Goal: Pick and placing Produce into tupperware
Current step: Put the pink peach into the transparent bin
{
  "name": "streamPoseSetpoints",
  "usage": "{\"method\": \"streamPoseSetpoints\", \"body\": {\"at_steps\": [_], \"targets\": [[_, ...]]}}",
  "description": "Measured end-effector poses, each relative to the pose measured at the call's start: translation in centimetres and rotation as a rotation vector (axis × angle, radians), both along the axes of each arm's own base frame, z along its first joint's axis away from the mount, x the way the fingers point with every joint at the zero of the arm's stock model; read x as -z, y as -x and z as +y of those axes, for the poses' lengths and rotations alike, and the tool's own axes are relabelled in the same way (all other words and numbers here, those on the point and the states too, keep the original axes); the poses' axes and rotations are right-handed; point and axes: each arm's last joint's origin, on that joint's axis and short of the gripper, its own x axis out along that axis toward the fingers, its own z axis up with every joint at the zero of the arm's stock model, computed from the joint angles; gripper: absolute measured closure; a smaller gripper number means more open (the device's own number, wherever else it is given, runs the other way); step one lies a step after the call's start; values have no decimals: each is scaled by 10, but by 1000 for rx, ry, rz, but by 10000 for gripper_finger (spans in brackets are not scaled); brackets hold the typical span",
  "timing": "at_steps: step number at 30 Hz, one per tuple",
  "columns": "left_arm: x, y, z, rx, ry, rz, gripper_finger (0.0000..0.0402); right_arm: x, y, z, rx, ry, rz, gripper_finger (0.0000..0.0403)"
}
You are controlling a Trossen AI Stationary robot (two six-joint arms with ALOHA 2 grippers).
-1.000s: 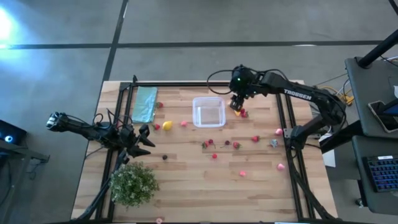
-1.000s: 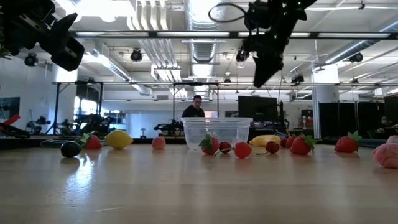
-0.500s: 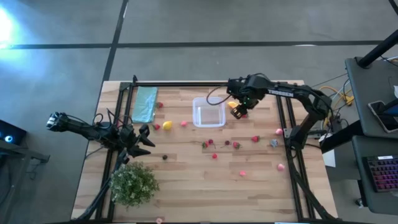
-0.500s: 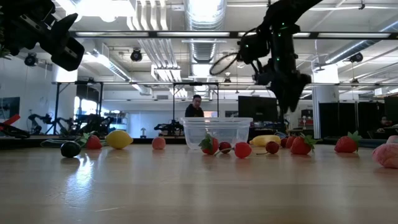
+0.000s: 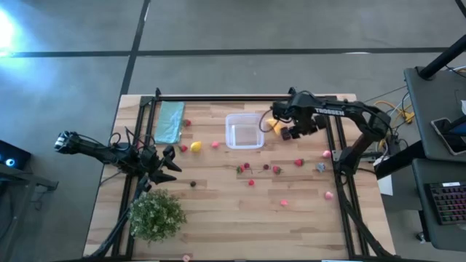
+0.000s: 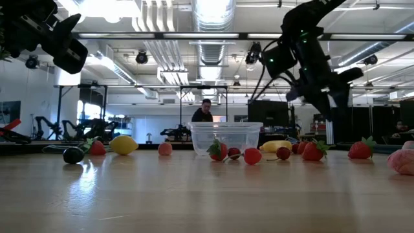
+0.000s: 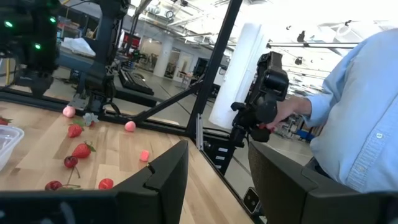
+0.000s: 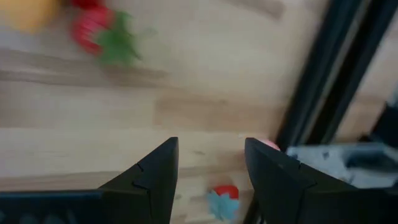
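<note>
- Tupperware, a small clear plastic box (image 5: 244, 132) with rounded corners and low walls, stands on the pale wooden table (image 5: 218, 218) near its far edge; in the high view it looks empty
- Produce lies loose on the table: a small yellow banana (image 5: 272, 124) just beside the box, a yellow lemon (image 5: 195, 146), a dark piece (image 5: 193, 183) and scattered red and pink berries (image 5: 276, 169)
- Right gripper (image 5: 294, 132) hangs in the air just beyond the banana, on the side away from the box; its dark fingers (image 8: 155, 171) are spread with a gap between them and nothing is grasped
- Right wrist view shows a red strawberry with green leaves (image 8: 99, 31) on the table ahead of the fingers
- Left gripper (image 5: 171, 161) waits near the table's left edge, between the flat teal cloth (image 5: 170, 121) and the green leafy bush (image 5: 156, 214); fingers (image 7: 165, 174) apart, released, holding nothing
- Left wrist view shows a person's light blue sleeve (image 7: 357, 124) beyond the table
</note>
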Motion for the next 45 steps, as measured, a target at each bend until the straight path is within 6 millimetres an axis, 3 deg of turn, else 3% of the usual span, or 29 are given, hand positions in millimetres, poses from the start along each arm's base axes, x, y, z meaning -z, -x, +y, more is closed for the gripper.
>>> {"method": "streamPoseSetpoints", "body": {"at_steps": [7, 12, 16, 20, 25, 32, 45], "targets": [[0, 0, 0, 0, 0, -1, 246, 2, 34, 22, 373, 139, 16, 225], [0, 0, 0, 1, 0, 0, 246, 5, 52, 39, 495, 61, -16, 225], [0, 0, 0, 3, 0, 0, 246, 8, 63, 46, 676, 114, -28, 225], [0, 0, 0, 3, 0, 0, 246, 14, 64, 53, 990, 184, -90, 225], [0, 0, 0, 3, 0, 0, 246, 21, 65, 54, 1111, 265, -67, 225], [0, 0, 0, 2, 0, -2, 246, 22, 68, 58, 1508, 303, 52, 225], [0, 0, 0, -1, 0, 0, 246, 18, 65, 58, 1499, 258, 29, 225]]}}
